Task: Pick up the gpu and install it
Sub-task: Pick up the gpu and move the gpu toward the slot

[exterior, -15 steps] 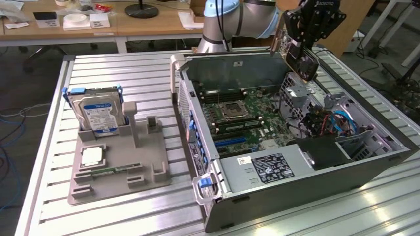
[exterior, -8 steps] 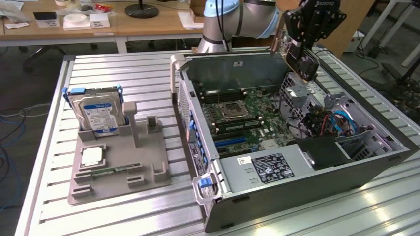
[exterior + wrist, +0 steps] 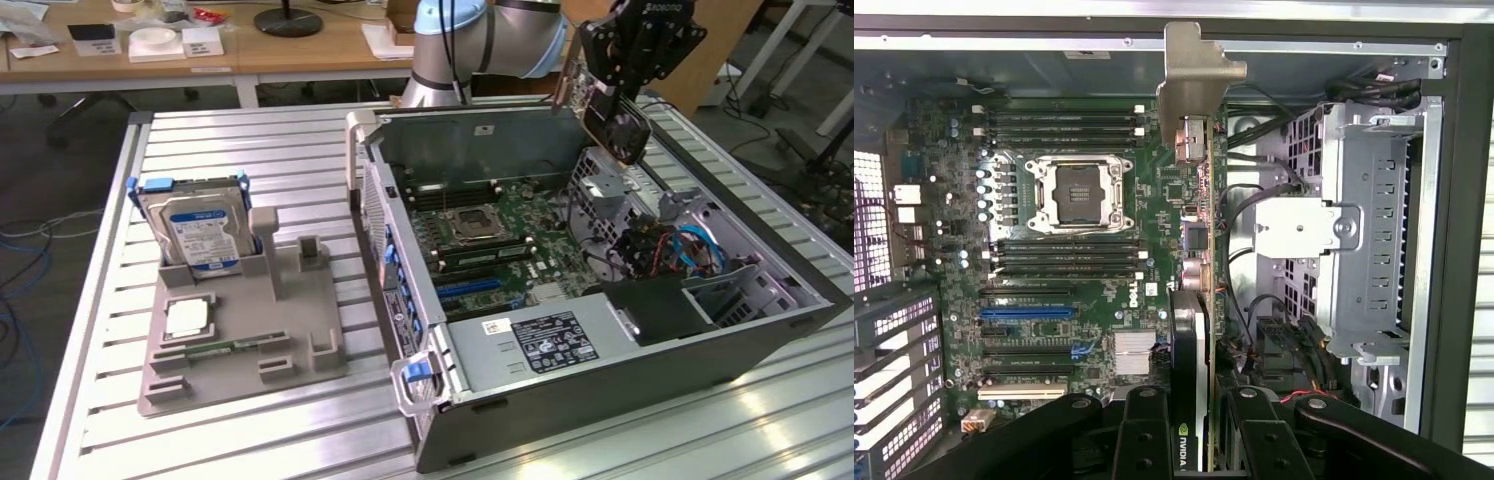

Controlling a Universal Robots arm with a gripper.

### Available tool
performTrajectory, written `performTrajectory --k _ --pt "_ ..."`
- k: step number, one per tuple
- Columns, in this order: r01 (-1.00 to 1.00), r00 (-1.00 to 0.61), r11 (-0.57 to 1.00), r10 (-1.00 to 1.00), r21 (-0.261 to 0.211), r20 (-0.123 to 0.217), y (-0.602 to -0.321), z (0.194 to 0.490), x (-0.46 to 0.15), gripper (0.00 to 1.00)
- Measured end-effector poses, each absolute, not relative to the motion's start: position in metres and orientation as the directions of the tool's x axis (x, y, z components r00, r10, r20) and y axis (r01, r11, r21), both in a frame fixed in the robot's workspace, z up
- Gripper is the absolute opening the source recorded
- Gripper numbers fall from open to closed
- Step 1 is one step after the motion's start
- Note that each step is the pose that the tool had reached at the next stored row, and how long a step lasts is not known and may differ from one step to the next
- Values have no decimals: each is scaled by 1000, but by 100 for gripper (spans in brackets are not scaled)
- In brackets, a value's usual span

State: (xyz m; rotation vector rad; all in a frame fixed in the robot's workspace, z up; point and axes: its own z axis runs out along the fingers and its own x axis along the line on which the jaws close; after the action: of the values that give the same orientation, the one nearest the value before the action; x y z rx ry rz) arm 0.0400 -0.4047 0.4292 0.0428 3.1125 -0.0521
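Gripping the gpu (image 3: pixel 1199 250) edge-on, my gripper (image 3: pixel 1199 430) is clamped on its board, over the open case (image 3: pixel 601 370); motherboard (image 3: pixel 1084 250) below, drive cage (image 3: pixel 1364 220) beside.

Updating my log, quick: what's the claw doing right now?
Claw: closed on the gpu, above the open case.
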Motion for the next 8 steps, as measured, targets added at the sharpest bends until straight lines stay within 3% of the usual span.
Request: performTrajectory --k 8 --pt "28 -999 999 27 -33 -29 -410 429 40 27"
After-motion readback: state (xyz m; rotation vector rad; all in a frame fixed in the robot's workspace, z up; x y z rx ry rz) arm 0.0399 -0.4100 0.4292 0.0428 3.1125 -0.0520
